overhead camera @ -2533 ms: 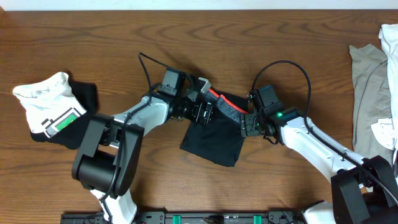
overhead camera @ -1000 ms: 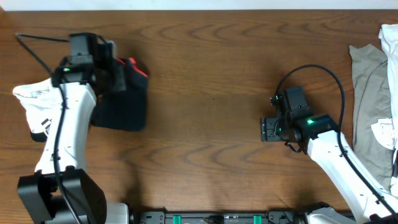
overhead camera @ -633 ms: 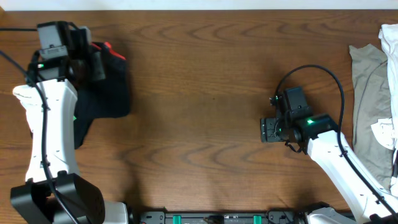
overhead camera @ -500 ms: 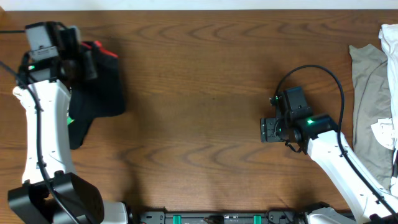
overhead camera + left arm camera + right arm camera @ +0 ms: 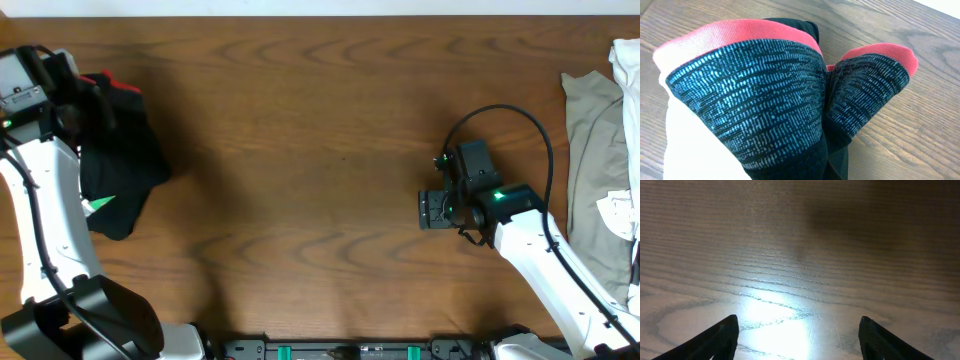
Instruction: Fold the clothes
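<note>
The black pants (image 5: 125, 165) with the grey-and-red waistband (image 5: 118, 84) hang bunched at the table's far left. My left gripper (image 5: 88, 98) is shut on them at the waistband. In the left wrist view the waistband (image 5: 755, 95) covers the middle of the frame and hides the fingers. A green patch of the white top (image 5: 102, 203) peeks out from under the pants. My right gripper (image 5: 432, 210) stands open over bare wood at the right of centre, its fingertips (image 5: 715, 340) wide apart with nothing between them.
A grey-beige top (image 5: 590, 130) and a white garment (image 5: 622, 215) lie in a heap at the table's right edge. My left arm (image 5: 50, 220) runs along the left edge. The table's far edge (image 5: 320, 14) is at the top.
My left gripper has carried the black pants leftward, from near the middle to the far left over the white top. The right arm has moved a little to the right and up, and stayed open.
</note>
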`<state>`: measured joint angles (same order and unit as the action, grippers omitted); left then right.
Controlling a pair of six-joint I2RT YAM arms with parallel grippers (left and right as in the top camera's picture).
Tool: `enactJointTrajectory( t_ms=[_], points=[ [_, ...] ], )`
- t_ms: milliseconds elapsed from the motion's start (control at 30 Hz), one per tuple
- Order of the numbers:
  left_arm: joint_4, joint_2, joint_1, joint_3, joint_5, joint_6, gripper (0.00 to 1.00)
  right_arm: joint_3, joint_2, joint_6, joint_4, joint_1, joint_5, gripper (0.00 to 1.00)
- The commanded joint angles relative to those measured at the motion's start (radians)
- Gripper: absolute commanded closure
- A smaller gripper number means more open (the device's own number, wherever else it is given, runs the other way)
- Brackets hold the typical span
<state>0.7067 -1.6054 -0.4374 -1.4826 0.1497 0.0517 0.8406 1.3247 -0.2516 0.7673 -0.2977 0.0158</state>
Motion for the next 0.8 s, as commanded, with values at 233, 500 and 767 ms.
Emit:
enactJointTrajectory(
  t_ms=[233, 500, 767],
  points=[
    [-0.017, 0.006, -0.087, -0.032, -0.005, -0.012, 0.94, 0.005, -0.012, 0.013, 0.019, 0.005, 0.007, 0.25],
    [-0.021, -0.091, -0.131, -0.031, -0.005, -0.014, 0.94, 0.005, -0.012, 0.013, 0.037, 0.005, 0.007, 0.25],
    [-0.035, -0.129, -0.184, -0.031, -0.005, -0.024, 0.94, 0.005, -0.012, 0.014, 0.050, 0.005, 0.007, 0.25]
  ],
)
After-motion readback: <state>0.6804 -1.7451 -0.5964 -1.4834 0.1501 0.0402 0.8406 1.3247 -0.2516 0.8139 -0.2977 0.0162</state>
